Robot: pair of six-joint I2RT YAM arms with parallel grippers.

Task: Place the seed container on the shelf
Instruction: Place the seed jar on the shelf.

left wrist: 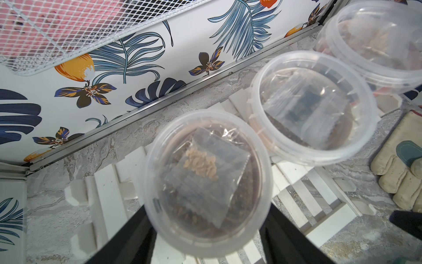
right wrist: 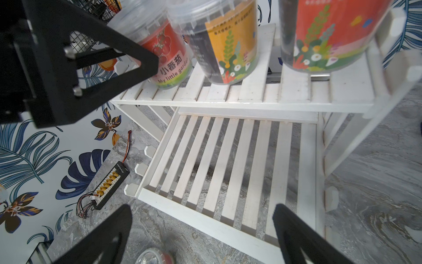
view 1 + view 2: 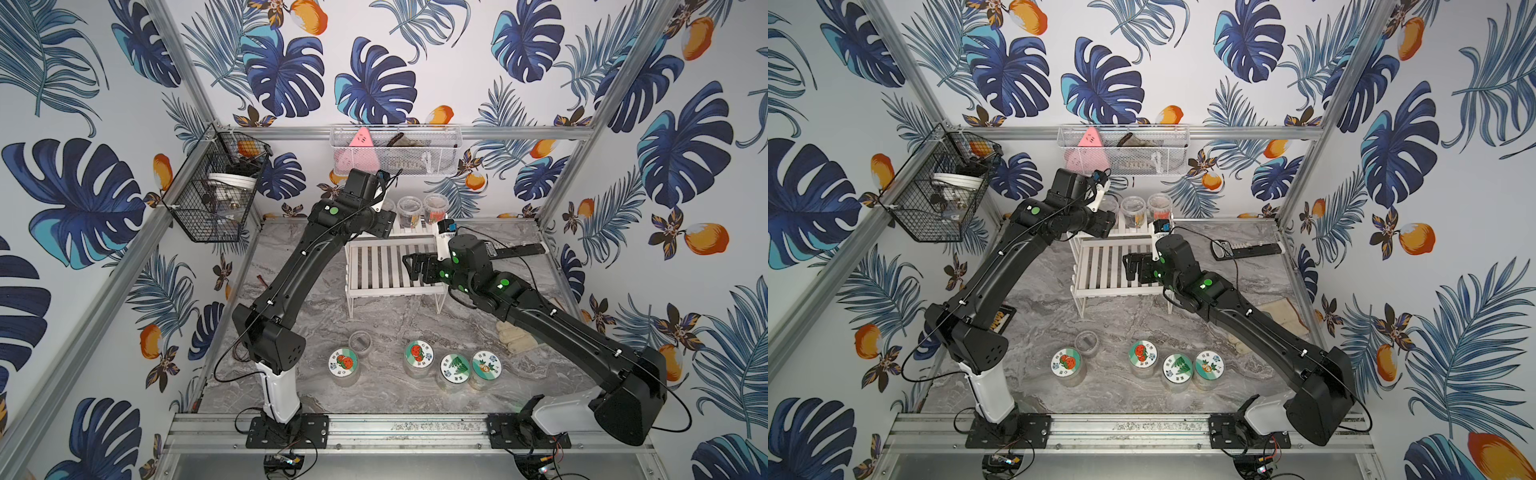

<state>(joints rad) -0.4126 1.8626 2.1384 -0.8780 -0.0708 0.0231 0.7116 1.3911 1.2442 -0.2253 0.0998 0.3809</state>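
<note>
Clear plastic with a seed packet inside, the seed container (image 1: 207, 180) fills the lower middle of the left wrist view. The left gripper (image 1: 208, 228) is clamped on its sides. At the upper left of the right wrist view its tomato label shows. There its base sits on the top tier of the shelf (image 2: 228, 106), left of a yellow-labelled tub (image 2: 230, 43) and a red-labelled tub (image 2: 331, 34). The right gripper (image 3: 410, 268), at centre in both top views, hangs spread wide and empty above the lower tier.
</note>
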